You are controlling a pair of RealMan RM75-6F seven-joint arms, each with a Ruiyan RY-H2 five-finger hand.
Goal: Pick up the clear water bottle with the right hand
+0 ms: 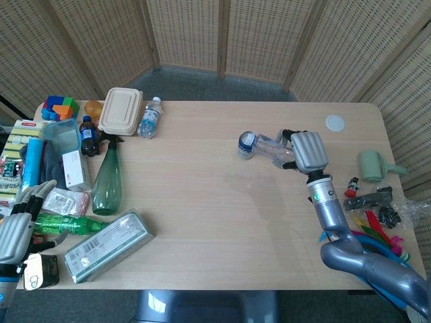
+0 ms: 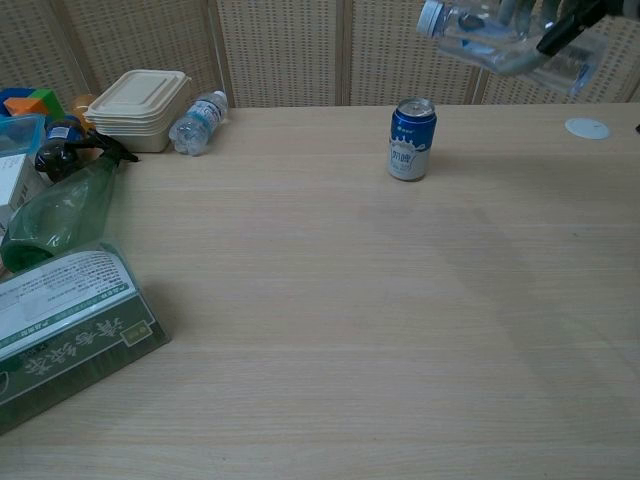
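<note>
My right hand (image 1: 304, 151) grips the clear water bottle (image 1: 271, 147) and holds it in the air above the table. The bottle lies roughly level, its cap end toward the left. In the chest view the bottle (image 2: 500, 40) shows at the top right, well above the tabletop, with the fingers (image 2: 560, 22) wrapped around it. The bottle overlaps the blue can (image 1: 246, 144) in the head view. My left hand (image 1: 15, 235) hangs at the table's left edge, fingers apart, holding nothing.
The blue can (image 2: 410, 139) stands upright on the table. At the left lie a green spray bottle (image 1: 108, 178), a beige lunch box (image 1: 121, 110), a small labelled bottle (image 1: 149, 118), a boxed package (image 1: 108, 245). A white lid (image 1: 335, 123) and clutter lie at right.
</note>
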